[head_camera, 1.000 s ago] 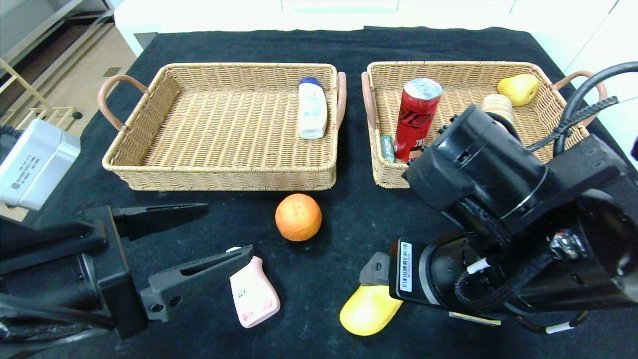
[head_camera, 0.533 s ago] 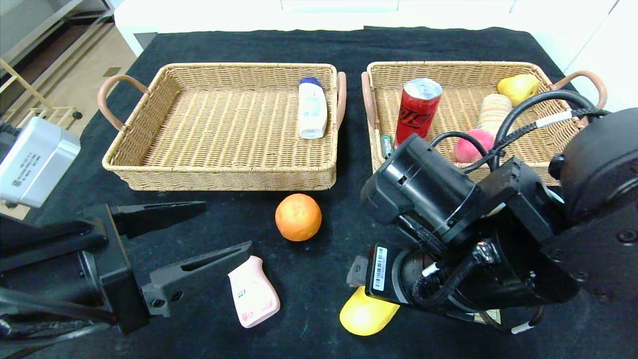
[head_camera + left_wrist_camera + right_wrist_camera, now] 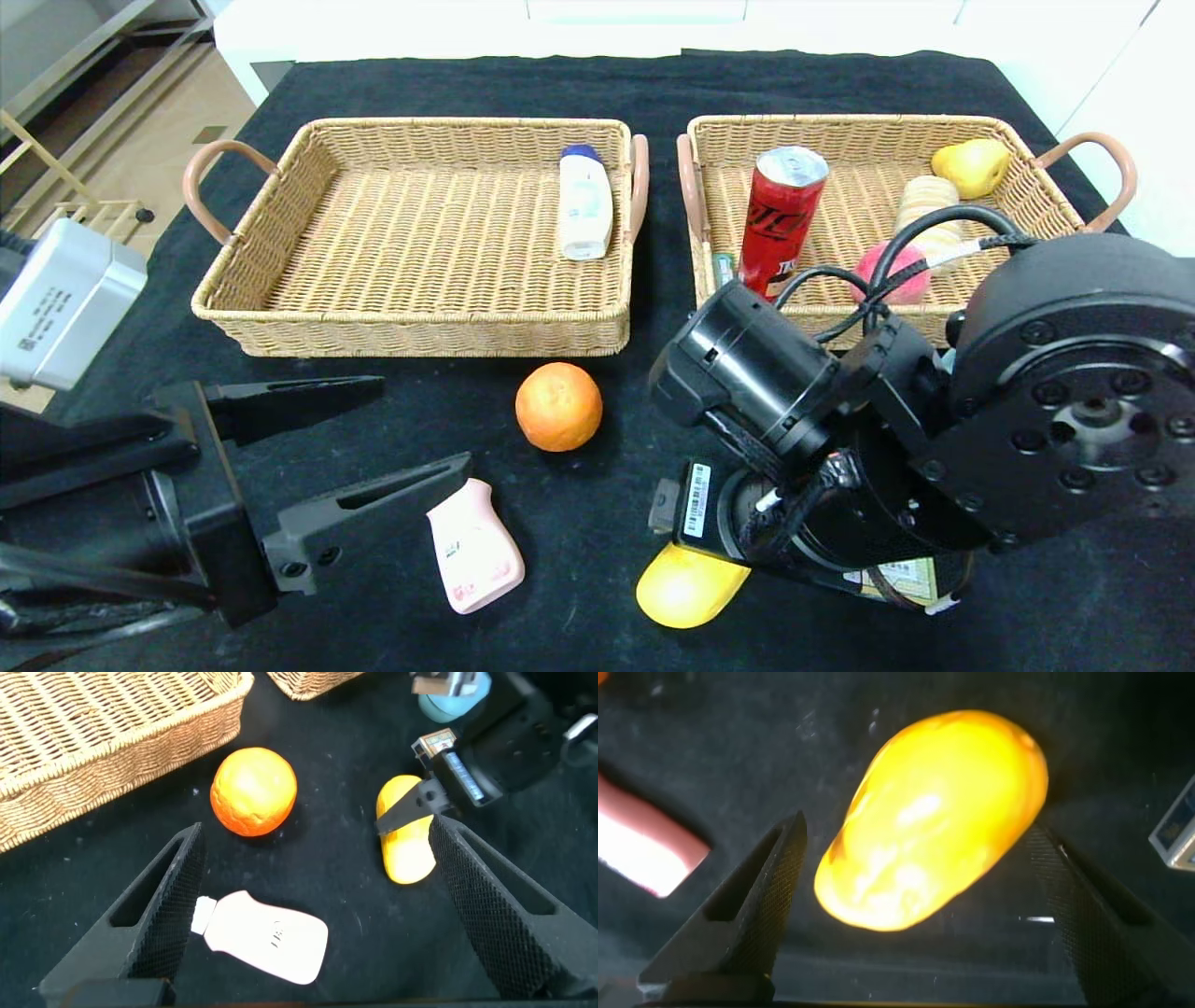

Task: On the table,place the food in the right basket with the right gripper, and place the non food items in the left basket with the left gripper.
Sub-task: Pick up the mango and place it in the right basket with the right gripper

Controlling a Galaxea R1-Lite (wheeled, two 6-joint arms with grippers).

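Observation:
A yellow fruit (image 3: 686,588) lies on the black table near the front. My right gripper (image 3: 915,829) hangs over it, open, one finger on each side of the yellow fruit (image 3: 934,821) with a gap on both sides. An orange (image 3: 558,406) sits in front of the left basket (image 3: 420,327). Beside it a pink bottle (image 3: 474,551) lies flat. My left gripper (image 3: 428,422) hovers open at the front left, with the pink bottle (image 3: 266,938) below its fingers. The right basket (image 3: 840,121) holds a red can (image 3: 782,219), a pear (image 3: 971,166), a pink fruit (image 3: 887,271) and a bun (image 3: 926,201).
A white bottle (image 3: 585,201) lies in the left basket by its right wall. A small blue and white box (image 3: 1181,835) lies on the table next to the yellow fruit. My right arm's bulk (image 3: 934,411) covers the front of the right basket.
My right arm has swung left and down over the yellow fruit, uncovering the pink fruit in the right basket. The left gripper has barely moved.

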